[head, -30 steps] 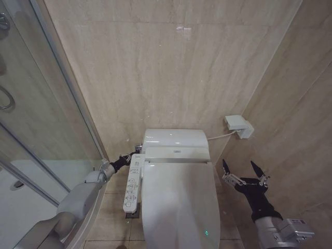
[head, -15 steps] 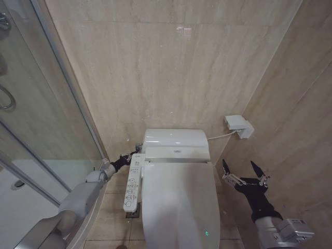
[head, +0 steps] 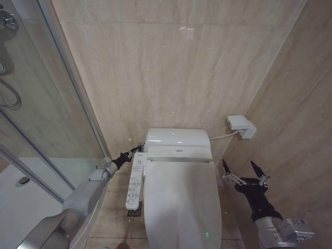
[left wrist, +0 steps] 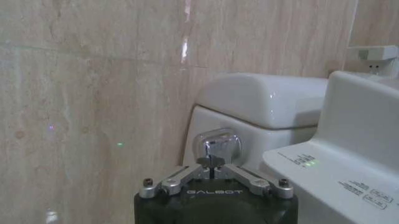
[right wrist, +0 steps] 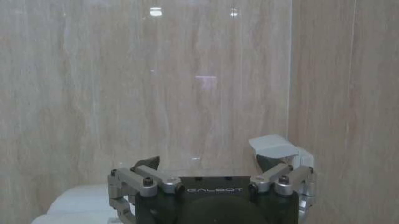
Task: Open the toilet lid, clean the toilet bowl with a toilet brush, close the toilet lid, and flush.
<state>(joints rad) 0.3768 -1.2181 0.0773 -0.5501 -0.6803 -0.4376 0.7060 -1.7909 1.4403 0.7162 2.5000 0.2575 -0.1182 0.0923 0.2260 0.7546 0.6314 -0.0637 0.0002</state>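
Tiled corner, toilet lid (head: 181,202) down. Left pincer (left wrist: 212,164) clenched at chrome flush lever (left wrist: 217,143), tank's 9 o'clock; stiff, slippery, push its face. Right pincer (head: 244,170) released, idle.

Head view: high up, looking down on the toilet lid (head: 181,202) and back wall. Left wrist: close beside the tank (left wrist: 268,100), facing it. Right wrist: facing the wall, sharing the wall box (right wrist: 277,147).

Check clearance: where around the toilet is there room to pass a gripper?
Free: the floor gap between the toilet lid and the side wall, where the open right gripper hangs. Crowded: the tank's other side, where the shut left gripper sits at the chrome flush lever, button panel beside it.
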